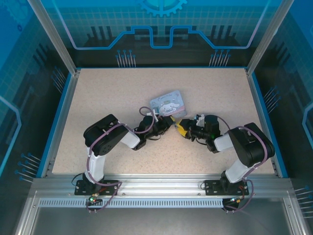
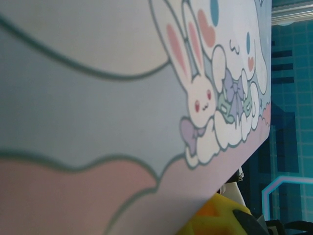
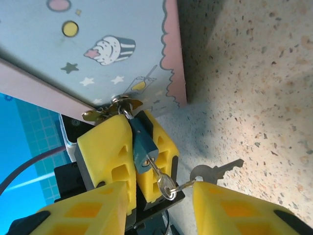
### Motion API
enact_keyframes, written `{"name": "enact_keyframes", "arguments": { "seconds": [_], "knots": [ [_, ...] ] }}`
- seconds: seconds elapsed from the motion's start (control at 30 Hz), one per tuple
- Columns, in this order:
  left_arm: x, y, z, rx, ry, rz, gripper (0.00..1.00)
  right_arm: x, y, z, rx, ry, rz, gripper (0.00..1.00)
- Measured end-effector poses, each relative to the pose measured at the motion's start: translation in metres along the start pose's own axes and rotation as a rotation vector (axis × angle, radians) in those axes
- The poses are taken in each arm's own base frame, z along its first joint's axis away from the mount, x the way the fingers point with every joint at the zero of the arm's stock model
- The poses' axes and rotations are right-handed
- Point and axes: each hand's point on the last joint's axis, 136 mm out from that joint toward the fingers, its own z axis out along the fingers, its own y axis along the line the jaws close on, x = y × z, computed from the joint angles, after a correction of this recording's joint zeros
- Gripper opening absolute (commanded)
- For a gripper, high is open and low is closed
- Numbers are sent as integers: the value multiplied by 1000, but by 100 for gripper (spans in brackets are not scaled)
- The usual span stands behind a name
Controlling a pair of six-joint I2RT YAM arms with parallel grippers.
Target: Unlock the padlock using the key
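At the hasp of the cartoon tin, the left gripper is clamping the padlock tight, the key sticking from its underside (a second key is hanging from the same ring), while the right gripper is hovering with fingers spread, gripping nothing.

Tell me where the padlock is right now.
In the right wrist view, centre-left, the padlock is clamped in the left gripper, just under the edge of the cartoon tin, with the key sticking out of its near end.
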Motion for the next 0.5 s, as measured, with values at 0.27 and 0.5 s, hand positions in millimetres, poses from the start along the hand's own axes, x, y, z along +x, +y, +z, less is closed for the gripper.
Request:
{"name": "enact_keyframes", "arguments": {
  "seconds": [0.27, 0.5],
  "knots": [
    [0, 0, 0, 0, 0, -1, 0, 3, -5, 11, -12, -6, 81, 25],
    [0, 0, 0, 1, -1, -6, 0, 3, 0, 13, -36, -15, 94, 18]
  ]
}}
